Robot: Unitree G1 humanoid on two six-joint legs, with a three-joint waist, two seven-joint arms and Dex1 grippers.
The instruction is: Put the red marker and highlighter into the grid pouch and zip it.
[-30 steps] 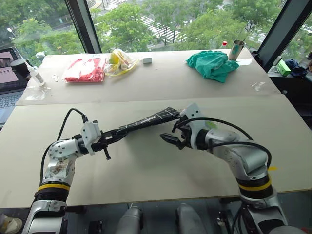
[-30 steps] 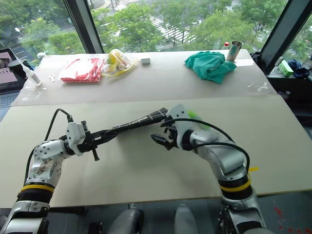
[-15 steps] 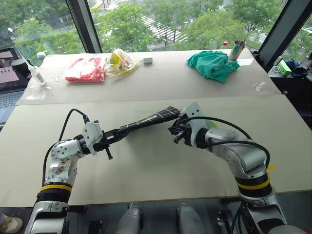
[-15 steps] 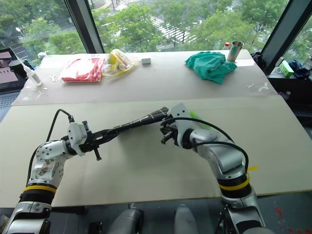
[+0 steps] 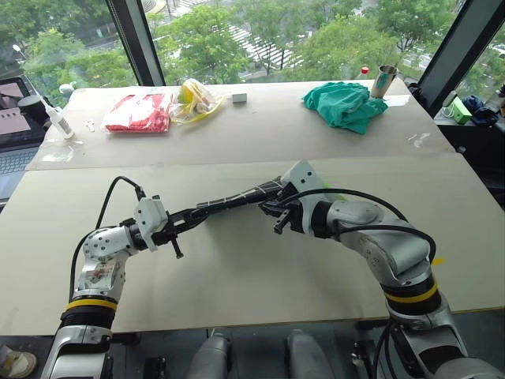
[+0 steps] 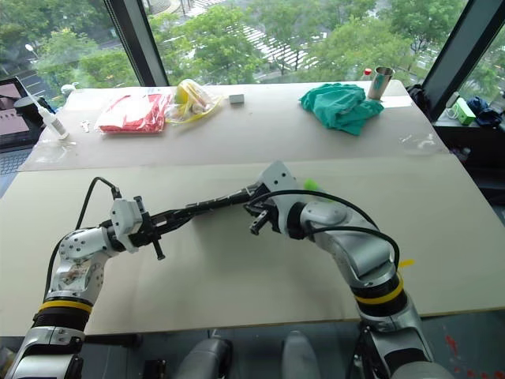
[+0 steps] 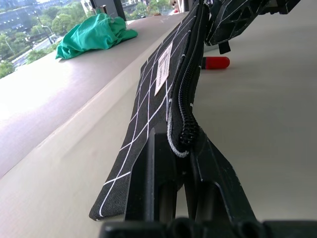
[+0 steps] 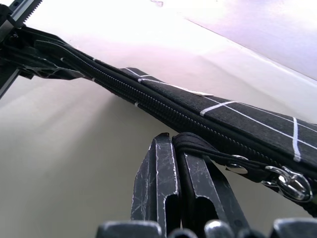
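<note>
Grid pouch (image 5: 237, 197), soft and light, hangs stretched between left gripper (image 7: 181, 148) pinching its end and right gripper (image 8: 178, 163) pinching the zipper pull (image 8: 233, 161), the right place to hold.

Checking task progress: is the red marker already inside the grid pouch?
No: in the left wrist view the red marker lies on the table, outside the grid pouch.
</note>
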